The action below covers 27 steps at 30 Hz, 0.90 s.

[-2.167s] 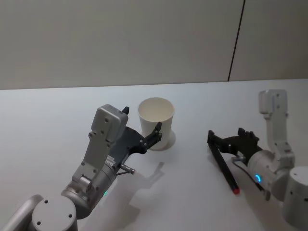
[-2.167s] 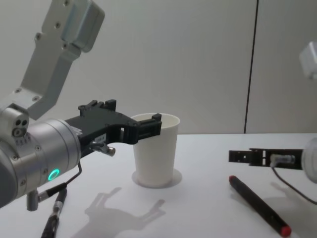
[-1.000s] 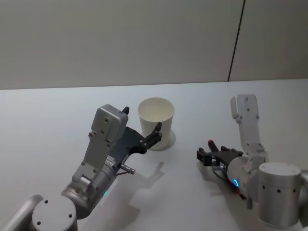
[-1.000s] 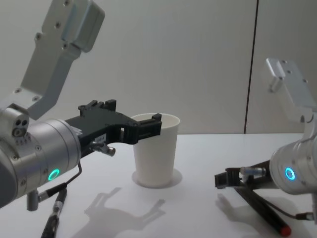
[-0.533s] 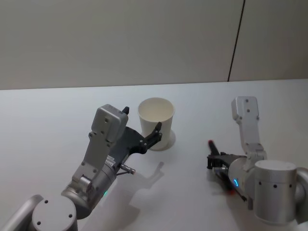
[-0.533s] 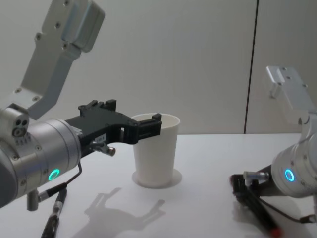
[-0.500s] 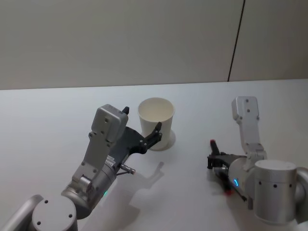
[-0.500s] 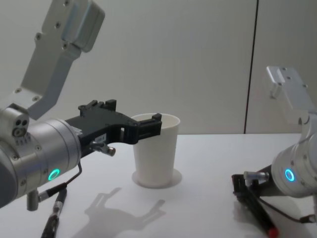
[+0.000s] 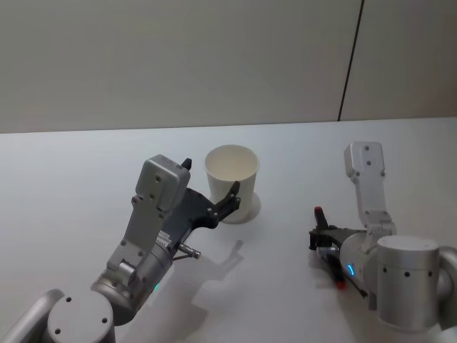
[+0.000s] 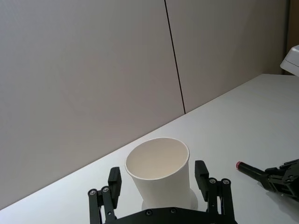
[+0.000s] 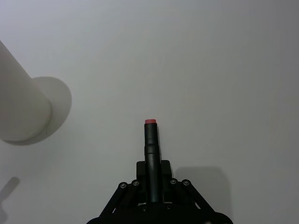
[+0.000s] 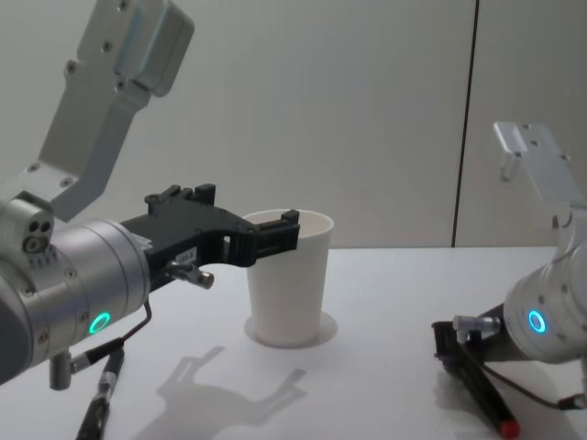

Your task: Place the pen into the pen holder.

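Note:
The pen holder, a white paper cup, stands upright on the table, also seen in the chest view. My left gripper is open, one finger on each side of the cup, with small gaps in the left wrist view. The pen is black with a red end. It lies low over the table to the cup's right. My right gripper is shut on it near its front end, and the red tip sticks out ahead of the fingers.
The white table has open room around the cup and between both arms. A grey wall with a dark vertical seam stands behind the table's far edge.
My right gripper swung in over the pen from beside it and shut on it, and the pen shifted a little. The left gripper and cup stayed still.

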{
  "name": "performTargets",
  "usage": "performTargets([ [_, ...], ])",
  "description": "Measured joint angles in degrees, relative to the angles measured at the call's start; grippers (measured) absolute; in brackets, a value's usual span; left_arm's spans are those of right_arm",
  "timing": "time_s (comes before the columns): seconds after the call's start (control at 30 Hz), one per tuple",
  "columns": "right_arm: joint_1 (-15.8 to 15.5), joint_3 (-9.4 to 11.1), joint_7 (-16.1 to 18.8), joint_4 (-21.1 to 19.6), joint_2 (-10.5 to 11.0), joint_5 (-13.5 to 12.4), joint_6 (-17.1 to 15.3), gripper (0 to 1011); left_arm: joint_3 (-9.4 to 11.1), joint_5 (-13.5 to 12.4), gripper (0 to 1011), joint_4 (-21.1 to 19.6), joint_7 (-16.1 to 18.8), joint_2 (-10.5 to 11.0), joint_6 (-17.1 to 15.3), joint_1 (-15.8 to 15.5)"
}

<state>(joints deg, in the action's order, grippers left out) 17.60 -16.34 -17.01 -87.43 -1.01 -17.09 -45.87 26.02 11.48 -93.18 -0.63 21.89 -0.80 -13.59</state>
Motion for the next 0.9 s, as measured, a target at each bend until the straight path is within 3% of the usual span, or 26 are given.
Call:
performTargets([
  [0.5, -1.21, -1.03, 5.23, -3.13, 1.06, 6.49, 6.65, 171, 0.0, 0.0, 1004, 0.0, 0.0, 0.0, 0.0, 0.0],
  [0.9, -2.22, -2.04, 11.89, -4.95, 2.56, 12.06, 15.74, 172, 0.0, 0.0, 1004, 0.0, 0.0, 0.0, 0.0, 0.0],
])
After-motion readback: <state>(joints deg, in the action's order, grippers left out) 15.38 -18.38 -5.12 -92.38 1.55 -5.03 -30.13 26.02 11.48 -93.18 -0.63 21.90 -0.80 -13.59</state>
